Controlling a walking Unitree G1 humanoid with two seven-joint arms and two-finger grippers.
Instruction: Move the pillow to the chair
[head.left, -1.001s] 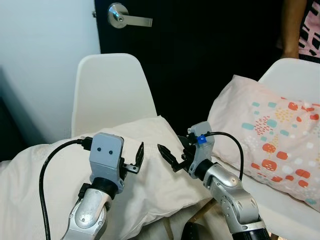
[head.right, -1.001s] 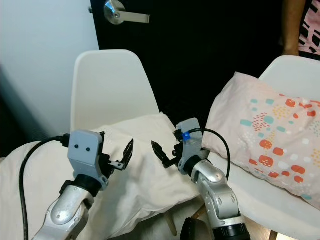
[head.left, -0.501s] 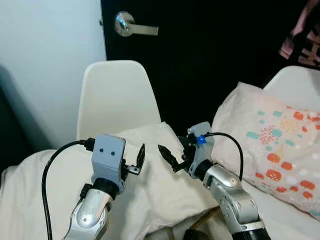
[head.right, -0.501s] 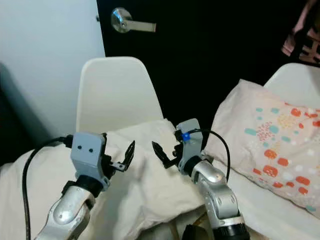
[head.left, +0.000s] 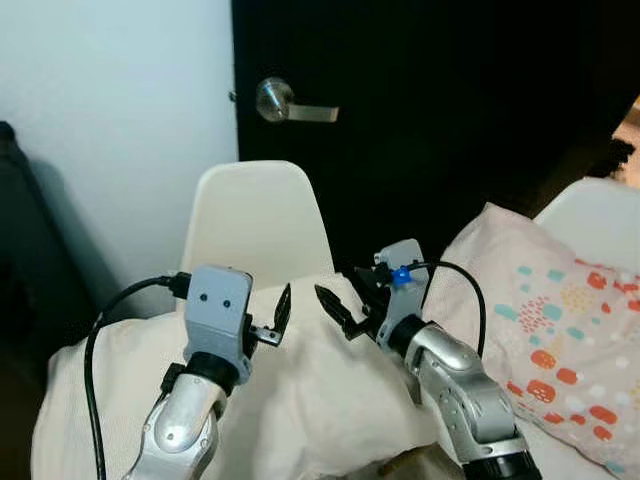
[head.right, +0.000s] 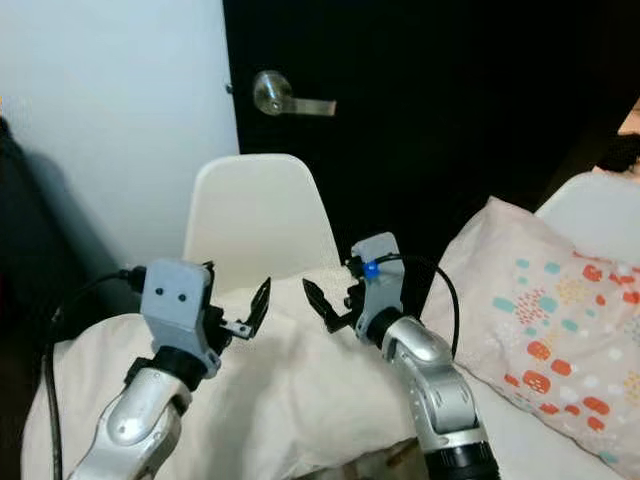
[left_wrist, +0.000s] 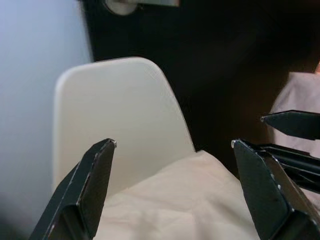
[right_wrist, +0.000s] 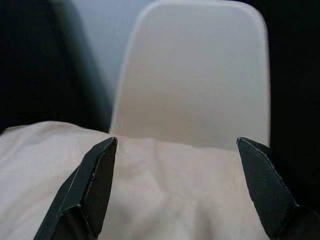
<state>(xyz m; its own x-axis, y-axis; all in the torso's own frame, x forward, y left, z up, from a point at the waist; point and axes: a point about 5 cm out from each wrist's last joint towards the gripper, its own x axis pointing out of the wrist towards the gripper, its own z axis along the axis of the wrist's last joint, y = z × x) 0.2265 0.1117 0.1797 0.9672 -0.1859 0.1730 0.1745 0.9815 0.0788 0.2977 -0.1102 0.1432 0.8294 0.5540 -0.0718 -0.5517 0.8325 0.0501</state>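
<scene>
Left pincer (head.left: 268, 322) open, over cream pillow (head.left: 300, 420). Pillow lies on white chair (head.left: 255, 225) seat, long axis left-right, spilling off left edge. Right pincer (head.left: 342, 305) open, over pillow's right end. Both hover equally near; neither touching.

Chair (head.left: 250, 220) seat under cream pillow (head.left: 300, 400)

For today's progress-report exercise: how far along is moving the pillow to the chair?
Done: the cream pillow lies on the white chair. In hand: nothing; the left end effector and right end effector hover open above it. Left: apparently only pulling the arms away.
</scene>
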